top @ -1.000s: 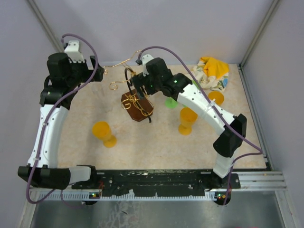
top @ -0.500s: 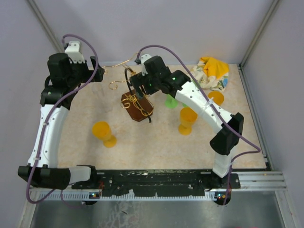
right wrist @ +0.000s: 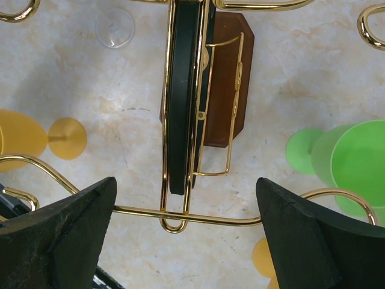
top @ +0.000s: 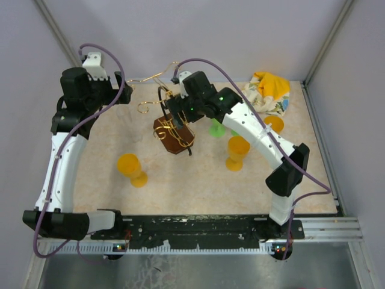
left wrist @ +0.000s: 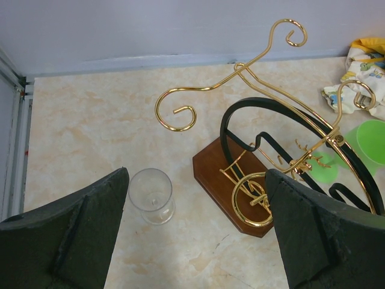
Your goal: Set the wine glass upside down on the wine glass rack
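The wine glass rack (top: 175, 137), gold wire arms with curled tips on a dark brown wooden base, stands mid-table. It also shows in the left wrist view (left wrist: 219, 180) and the right wrist view (right wrist: 231, 78). A clear wine glass (left wrist: 150, 194) stands upright on the table left of the rack, and is seen small in the right wrist view (right wrist: 115, 27). My left gripper (left wrist: 195, 241) is open and empty, high above the glass and the base. My right gripper (right wrist: 186, 241) is open directly over the rack, and a gold cross arm runs between its fingers.
A yellow goblet (top: 132, 168) sits front left. An orange goblet (top: 236, 151), a green goblet (top: 216, 128) and another orange one (top: 274, 123) stand right of the rack. A yellow and white cloth (top: 268, 90) lies at the back right corner.
My right gripper has shifted slightly over the rack. The left arm, the glass and the rack have not moved.
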Controlling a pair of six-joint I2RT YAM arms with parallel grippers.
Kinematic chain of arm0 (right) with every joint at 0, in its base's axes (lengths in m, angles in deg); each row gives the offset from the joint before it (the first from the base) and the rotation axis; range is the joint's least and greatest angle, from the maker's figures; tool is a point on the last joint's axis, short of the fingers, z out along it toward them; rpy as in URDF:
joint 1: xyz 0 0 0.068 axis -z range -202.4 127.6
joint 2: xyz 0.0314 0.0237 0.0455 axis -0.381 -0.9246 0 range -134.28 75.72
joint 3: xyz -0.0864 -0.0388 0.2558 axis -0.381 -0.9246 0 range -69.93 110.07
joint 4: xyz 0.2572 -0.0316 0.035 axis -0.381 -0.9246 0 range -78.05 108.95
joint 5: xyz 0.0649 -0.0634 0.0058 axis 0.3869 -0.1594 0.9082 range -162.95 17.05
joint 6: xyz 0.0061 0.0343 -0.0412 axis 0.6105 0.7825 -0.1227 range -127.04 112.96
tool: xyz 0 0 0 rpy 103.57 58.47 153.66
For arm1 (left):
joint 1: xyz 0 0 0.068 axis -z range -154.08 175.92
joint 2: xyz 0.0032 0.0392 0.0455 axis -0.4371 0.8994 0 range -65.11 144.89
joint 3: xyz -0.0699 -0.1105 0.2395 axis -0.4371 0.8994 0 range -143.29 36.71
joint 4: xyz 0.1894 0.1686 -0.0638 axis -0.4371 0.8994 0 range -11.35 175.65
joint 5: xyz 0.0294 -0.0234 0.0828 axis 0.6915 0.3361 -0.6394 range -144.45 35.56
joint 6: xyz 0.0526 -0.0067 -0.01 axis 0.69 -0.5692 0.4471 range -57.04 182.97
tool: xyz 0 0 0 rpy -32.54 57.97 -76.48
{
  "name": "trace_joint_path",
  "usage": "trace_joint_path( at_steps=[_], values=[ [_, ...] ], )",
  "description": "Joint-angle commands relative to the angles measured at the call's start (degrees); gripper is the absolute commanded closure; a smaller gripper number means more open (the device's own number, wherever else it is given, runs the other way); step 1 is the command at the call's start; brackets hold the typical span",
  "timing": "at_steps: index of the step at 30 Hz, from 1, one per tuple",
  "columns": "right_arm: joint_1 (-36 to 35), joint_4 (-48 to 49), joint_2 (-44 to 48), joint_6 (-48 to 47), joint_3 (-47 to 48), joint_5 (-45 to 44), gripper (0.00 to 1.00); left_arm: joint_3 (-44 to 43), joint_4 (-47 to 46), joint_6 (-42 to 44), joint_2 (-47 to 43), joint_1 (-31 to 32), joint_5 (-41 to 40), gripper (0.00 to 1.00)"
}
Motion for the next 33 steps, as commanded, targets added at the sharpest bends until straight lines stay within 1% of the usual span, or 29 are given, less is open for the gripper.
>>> trace_joint_path(
  at_steps=[1, 9, 16, 23, 28, 31, 33],
  values=[
    [-0.6, -5.5, 2.4, 0.5, 1.5, 1.1, 0.01, 0.4, -1.6, 0.7, -0.8, 0.3, 0.6, 0.00],
    [-2.1, -6.4, 3.7, 1.3, 0.3, 0.7, 0.01, 0.2, -1.7, 0.9, -0.8, 0.2, 0.6, 0.00],
    [-2.3, -4.8, 4.2, 1.6, 0.9, -1.4, 0.01, 0.3, -1.6, 0.8, -0.8, 0.3, 0.7, 0.00],
    [-2.3, -1.1, 4.3, 0.7, 5.0, -7.1, 0.01, 0.2, -1.5, 0.9, -0.6, 0.2, 0.7, 0.00],
    [-2.2, 4.3, 7.0, -0.7, 5.8, -11.8, 0.01, -0.2, -1.0, 1.1, -0.6, 0.2, 1.0, 0.00],
    [-0.9, 5.6, 8.6, -1.4, 5.9, -13.2, 0.01, -0.5, -0.8, 1.2, -0.6, 0.2, 1.2, 0.00],
    [1.4, 5.4, 9.2, -1.5, 6.1, -12.6, 0.01, -0.7, -0.8, 1.4, -0.5, 0.2, 1.4, 0.00]
  ],
)
